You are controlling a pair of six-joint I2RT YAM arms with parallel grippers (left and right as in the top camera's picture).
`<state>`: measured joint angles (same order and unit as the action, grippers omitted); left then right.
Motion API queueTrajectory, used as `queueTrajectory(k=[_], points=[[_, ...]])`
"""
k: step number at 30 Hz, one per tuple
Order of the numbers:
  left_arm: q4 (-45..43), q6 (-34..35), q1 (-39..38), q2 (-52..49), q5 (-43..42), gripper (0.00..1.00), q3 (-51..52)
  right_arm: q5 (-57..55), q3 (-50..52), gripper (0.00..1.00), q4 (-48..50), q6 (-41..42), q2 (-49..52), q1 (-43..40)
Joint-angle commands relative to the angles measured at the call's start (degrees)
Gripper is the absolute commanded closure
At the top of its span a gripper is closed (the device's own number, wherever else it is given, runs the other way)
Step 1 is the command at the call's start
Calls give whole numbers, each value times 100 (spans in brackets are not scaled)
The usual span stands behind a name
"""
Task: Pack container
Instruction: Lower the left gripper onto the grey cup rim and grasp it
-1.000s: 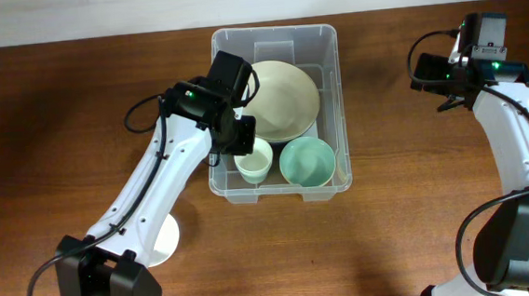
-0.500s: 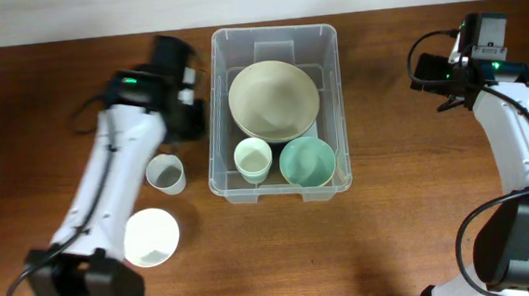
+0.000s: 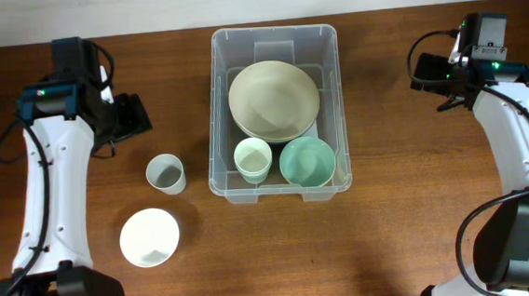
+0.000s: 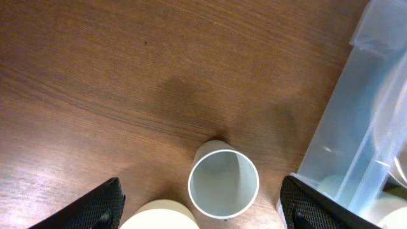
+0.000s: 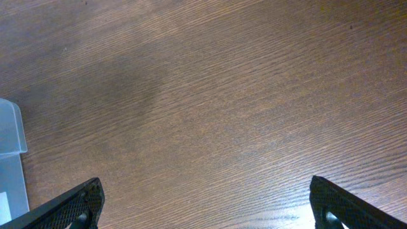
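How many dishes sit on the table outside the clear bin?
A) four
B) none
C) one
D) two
D: only a cup and a white bowl stand outside, both to the left of the bin.

Clear container (image 3: 273,31), cream bowl (image 3: 273,99), teal bowl (image 3: 306,161)

Container (image 3: 275,31) clear glossy plastic (smooth); table (image 3: 409,212) matt grained wood.
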<state>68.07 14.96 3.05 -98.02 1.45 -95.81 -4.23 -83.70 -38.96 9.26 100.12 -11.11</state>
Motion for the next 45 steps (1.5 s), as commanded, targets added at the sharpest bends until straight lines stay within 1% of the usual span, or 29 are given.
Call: queueTrajectory(k=[1, 6, 9, 15, 22, 25, 27, 28, 32, 36, 37, 42, 45], points=[[-127, 0, 11, 11, -22, 20, 396, -52, -63, 1, 13, 46, -140, -17], [-256, 44, 11, -2, -44, 27, 1073, -55, -63, 1, 13, 46, -140, -17], [-385, 90, 11, -11, -55, 28, 1467, -55, -63, 1, 13, 46, -140, -17], [-1095, 83, 11, -24, -363, 28, 2326, -55, -63, 1, 13, 46, -140, -17], [-1853, 85, 11, -50, -365, 29, 2900, -55, -63, 1, 13, 44, -140, -17], [-2022, 85, 11, -50, -363, 40, 2957, -55, -63, 1, 13, 46, -140, -17], [-2105, 85, 11, -50, -363, 52, 2957, -55, -63, 1, 13, 44, -140, -17], [-2140, 85, 11, -50, -365, 56, 2957, -55, -63, 1, 13, 46, -140, -17], [-2251, 87, 11, -55, -365, 59, 2957, -55, -63, 1, 13, 46, -140, -17], [-2271, 107, 11, -55, -365, 74, 2957, -55, -63, 1, 13, 46, -140, -17], [-2269, 107, 11, -55, -365, 76, 2957, -55, -63, 1, 13, 46, -140, -17], [-2267, 107, 11, -55, -367, 76, 2957, -55, -63, 1, 13, 46, -140, -17], [-2271, 107, 11, -55, -367, 80, 2957, -55, -63, 1, 13, 44, -140, -17]])
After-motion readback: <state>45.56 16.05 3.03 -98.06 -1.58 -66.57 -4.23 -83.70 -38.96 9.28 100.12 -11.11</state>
